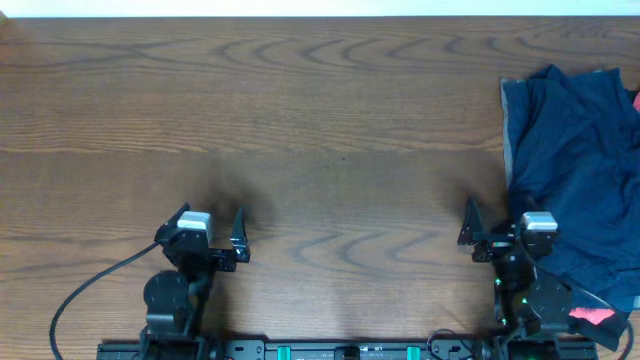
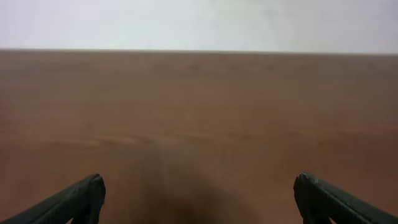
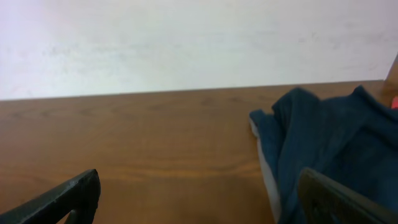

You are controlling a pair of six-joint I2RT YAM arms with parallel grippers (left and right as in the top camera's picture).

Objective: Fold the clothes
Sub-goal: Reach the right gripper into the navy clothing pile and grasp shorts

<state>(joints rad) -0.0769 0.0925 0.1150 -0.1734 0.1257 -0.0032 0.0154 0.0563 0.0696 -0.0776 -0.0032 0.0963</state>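
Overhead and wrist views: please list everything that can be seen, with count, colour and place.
clothes: one crumpled heap, dark navy with a grey edge, at the table's right side
red-pink cloth: two small patches, one near corner beside the right arm's base, one at the right edge farther back
table: one, brown wood, fills the overhead view
wall: one, pale, behind the table
cables: black, one near left, others at the right arm and near edge
left gripper: one, black, open, empty, near left
right gripper: one, black, open, empty, beside the heap

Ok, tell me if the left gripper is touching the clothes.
Apart. The overhead view shows the left gripper on the left side and the clothes piled at the right edge, with bare wooden table between them.
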